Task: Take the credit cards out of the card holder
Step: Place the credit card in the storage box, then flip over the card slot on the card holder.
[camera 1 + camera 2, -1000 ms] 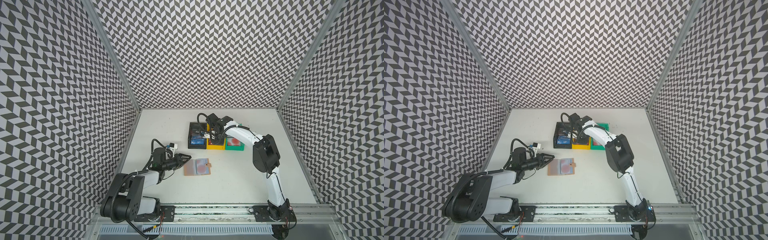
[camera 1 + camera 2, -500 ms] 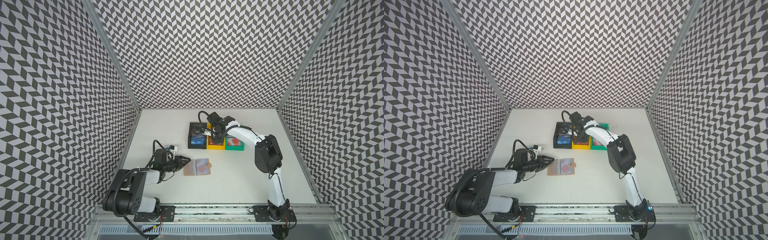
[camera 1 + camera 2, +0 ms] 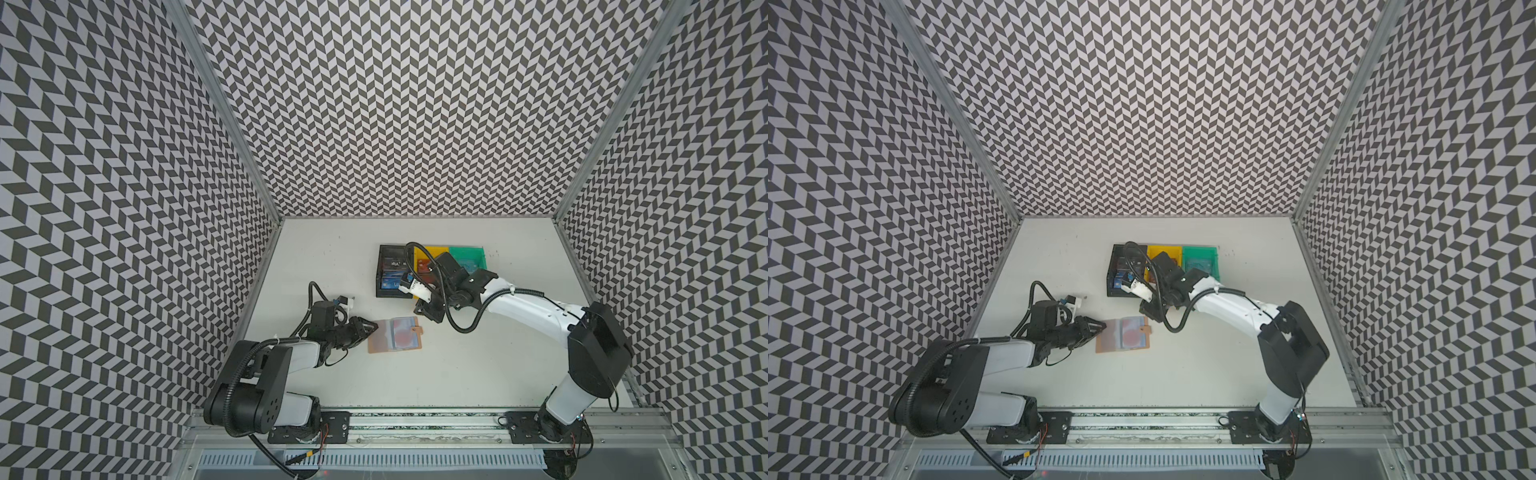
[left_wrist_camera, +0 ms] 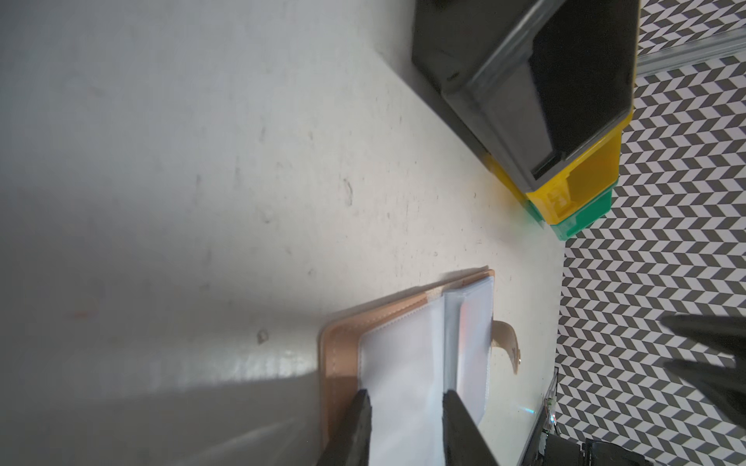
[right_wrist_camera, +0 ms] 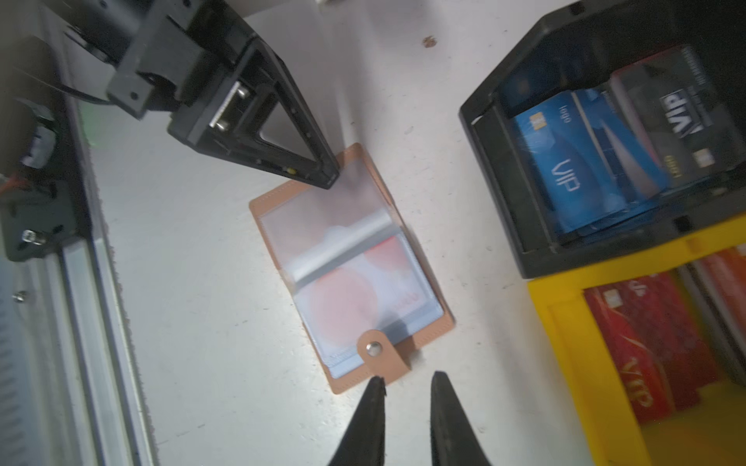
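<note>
While my left end effector [image 4: 407,397] rests part-open on the holder's [image 5: 323,226] edge, my right end effector [image 5: 405,382] hangs released, empty, just off its tab [image 5: 377,351]. The holder lies open on the surface [image 5: 202,282], apart from the black bin [image 5: 496,181].

White table [image 3: 457,374], scuffed, speckled. Lying flat on it, opened, toward the middle: tan card holder [image 3: 395,340]. Further back, standing side by side, touching: black bin [image 3: 380,270], yellow bin [image 3: 436,251], green bin [image 3: 467,252]. Apart from holder.
</note>
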Controlling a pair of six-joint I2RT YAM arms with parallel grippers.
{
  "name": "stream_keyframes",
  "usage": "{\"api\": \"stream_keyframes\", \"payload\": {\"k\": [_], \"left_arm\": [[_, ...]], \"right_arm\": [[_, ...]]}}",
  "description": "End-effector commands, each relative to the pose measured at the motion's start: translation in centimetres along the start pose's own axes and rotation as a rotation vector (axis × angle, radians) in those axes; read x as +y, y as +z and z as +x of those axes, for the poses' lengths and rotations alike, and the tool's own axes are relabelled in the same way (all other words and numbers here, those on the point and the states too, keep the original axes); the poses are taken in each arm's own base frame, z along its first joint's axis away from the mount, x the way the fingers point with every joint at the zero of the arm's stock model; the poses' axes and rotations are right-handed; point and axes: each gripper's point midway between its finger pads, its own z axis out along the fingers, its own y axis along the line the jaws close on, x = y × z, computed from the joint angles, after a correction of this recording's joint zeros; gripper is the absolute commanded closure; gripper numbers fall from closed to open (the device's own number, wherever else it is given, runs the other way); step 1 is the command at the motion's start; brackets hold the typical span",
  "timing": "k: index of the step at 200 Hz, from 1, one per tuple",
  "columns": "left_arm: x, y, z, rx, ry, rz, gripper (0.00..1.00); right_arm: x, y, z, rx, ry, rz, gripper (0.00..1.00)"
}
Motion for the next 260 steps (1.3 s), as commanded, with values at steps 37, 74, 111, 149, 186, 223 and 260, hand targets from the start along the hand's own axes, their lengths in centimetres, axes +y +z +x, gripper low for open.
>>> {"api": "stream_keyframes", "payload": {"k": [37, 74, 111, 149, 186, 223, 260], "left_arm": [[1.1, 0.2, 0.8, 0.012, -0.001, -0.053, 0.67], [1.2, 0.3, 0.7, 0.011, -0.003, -0.057, 0.67], [1.3, 0.5, 0.7, 0.013, -0.007, -0.056, 0.67], [1.7, 0.7, 1.0, 0.022, -0.010, -0.063, 0.67], [2.1, 0.9, 1.3, 0.028, -0.019, -0.066, 0.67], [2.2, 0.9, 1.4, 0.032, -0.020, -0.069, 0.68], [2.4, 1.0, 1.4, 0.034, -0.022, -0.073, 0.68]], "right_arm": [[-0.4, 4.2, 0.9, -0.043, 0.222, -0.049, 0.91], [-0.5, 6.7, 1.7, -0.007, 0.266, -0.087, 0.97], [-0.6, 7.8, 2.4, 0.013, 0.279, -0.098, 0.99], [-0.6, 8.3, 3.3, 0.040, 0.284, -0.101, 1.00], [-0.5, 9.3, 4.4, 0.072, 0.303, -0.110, 1.00], [-0.2, 10.1, 5.3, 0.098, 0.314, -0.126, 1.00], [-0.1, 9.9, 5.2, 0.095, 0.315, -0.126, 1.00]]}}
